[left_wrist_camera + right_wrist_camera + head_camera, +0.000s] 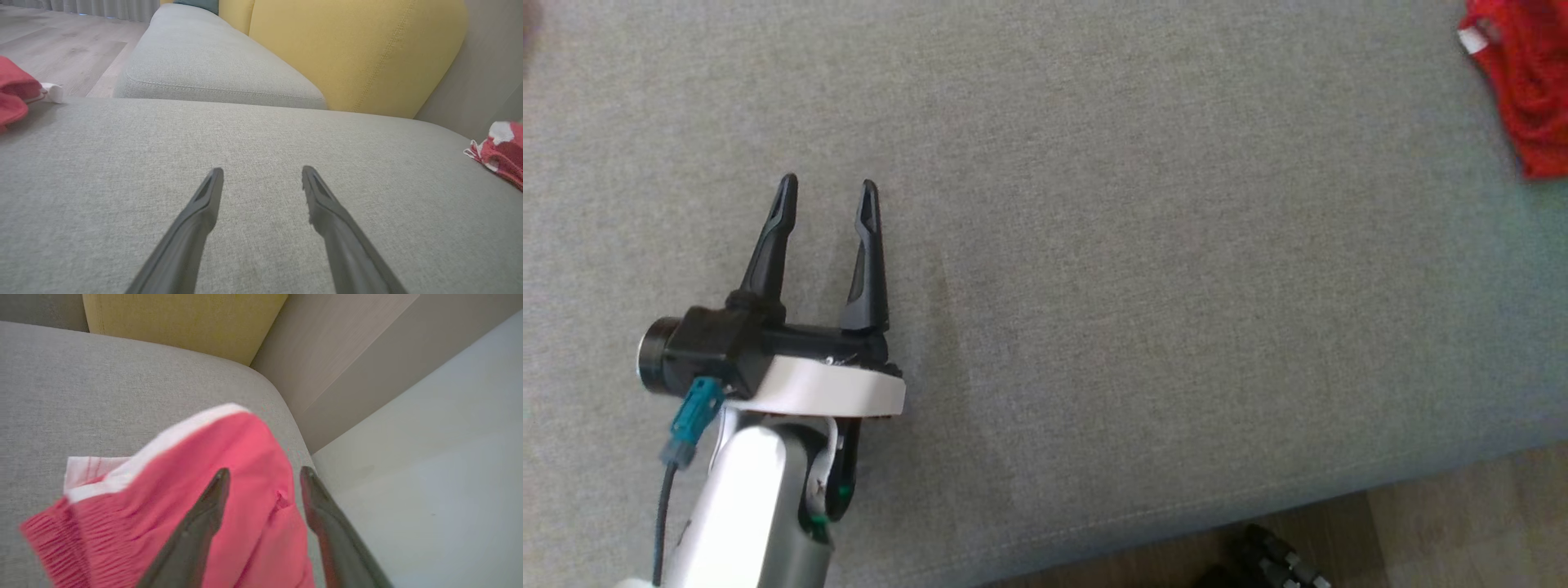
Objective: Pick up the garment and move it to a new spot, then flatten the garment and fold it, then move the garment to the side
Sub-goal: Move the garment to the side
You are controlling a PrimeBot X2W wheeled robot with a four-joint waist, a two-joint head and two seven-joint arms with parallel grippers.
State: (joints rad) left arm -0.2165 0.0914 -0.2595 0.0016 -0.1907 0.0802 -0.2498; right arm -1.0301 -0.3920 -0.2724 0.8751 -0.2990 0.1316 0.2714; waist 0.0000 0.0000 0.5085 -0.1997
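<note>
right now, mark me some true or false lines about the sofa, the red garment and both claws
1. The left claw is open, with nothing between its fingers. True.
2. The red garment with a white band lies on a wooden floor. False: it lies on the grey fabric sofa cushion.
3. The large cushion behind the seat is black. False: it is a yellow back cushion.
4. The right claw has its fingers apart over the garment. True.
5. In the head view the garment sits directly under the left claw. False: it is far off, at the upper right corner.
</note>
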